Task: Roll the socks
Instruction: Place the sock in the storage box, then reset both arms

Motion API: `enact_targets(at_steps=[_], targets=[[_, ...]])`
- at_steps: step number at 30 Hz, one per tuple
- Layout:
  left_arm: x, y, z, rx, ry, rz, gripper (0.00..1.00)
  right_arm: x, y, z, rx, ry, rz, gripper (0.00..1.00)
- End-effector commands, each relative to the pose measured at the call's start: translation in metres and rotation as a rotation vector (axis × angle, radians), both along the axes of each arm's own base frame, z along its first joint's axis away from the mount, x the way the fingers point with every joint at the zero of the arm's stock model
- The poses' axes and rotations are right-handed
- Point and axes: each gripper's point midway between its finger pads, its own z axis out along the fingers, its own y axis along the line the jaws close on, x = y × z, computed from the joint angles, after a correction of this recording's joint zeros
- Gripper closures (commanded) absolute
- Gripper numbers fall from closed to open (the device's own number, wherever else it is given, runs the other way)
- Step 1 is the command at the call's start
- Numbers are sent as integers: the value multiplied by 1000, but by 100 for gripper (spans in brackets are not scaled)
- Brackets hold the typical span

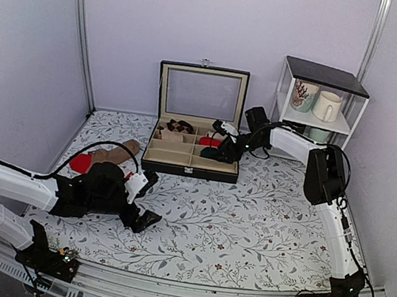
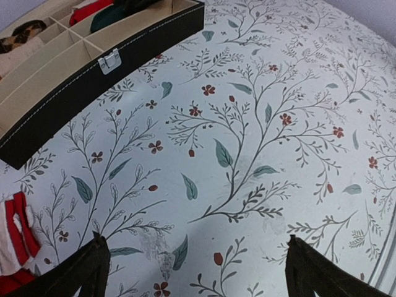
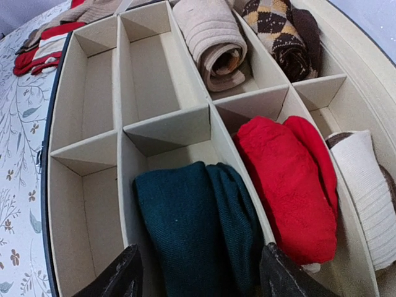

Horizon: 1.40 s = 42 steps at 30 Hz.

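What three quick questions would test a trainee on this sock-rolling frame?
1. True or false: the teal socks lie in a compartment of the divided box.
2. In the right wrist view, what fills the compartment just right of them? A) a yellow roll B) a red roll C) nothing
3. Which gripper hangs open over bare tablecloth, holding nothing?
Key: 1 true; 2 B; 3 the left gripper.

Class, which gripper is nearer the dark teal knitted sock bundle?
Right. The right gripper straddles the dark teal knitted sock bundle in the divided box; the left gripper hovers over tablecloth outside.
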Motion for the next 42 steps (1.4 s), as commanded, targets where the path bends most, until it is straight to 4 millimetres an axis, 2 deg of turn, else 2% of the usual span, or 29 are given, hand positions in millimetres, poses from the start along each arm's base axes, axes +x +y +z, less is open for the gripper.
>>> enact_targets(at_steps=[1, 9, 12, 15, 17, 20, 25, 30, 32, 36, 39, 42], targets=[[7, -2, 4, -2, -4, 2, 1, -9, -9, 41, 42, 26, -7, 32], [18, 4, 12, -9, -16, 54, 0, -8, -16, 88, 96, 4, -30, 27], [23, 9, 18, -21, -24, 81, 0, 1, -24, 110, 116, -1, -102, 20], [28, 15, 24, -37, -30, 108, 1, 9, -34, 133, 117, -7, -210, 1], [31, 20, 25, -46, -27, 134, 1, 10, -41, 152, 130, -13, -273, 0], [39, 29, 28, -59, -14, 179, 1, -3, -49, 165, 171, 43, -345, 0], [48, 36, 34, -88, 3, 217, 1, -47, -62, 161, 235, 195, -413, 0], [51, 33, 50, -128, -40, 201, 1, -117, -84, 133, 282, 323, -455, 0], [52, 33, 53, -133, -45, 200, 0, -139, -100, 110, 254, 364, -535, 0], [51, 31, 54, -144, -34, 190, 1, -171, -130, 80, 204, 435, -692, 0], [49, 31, 54, -159, -31, 185, 1, -192, -146, 75, 214, 424, -740, 0], [47, 32, 54, -164, -27, 181, 0, -203, -157, 79, 255, 380, -768, 0]])
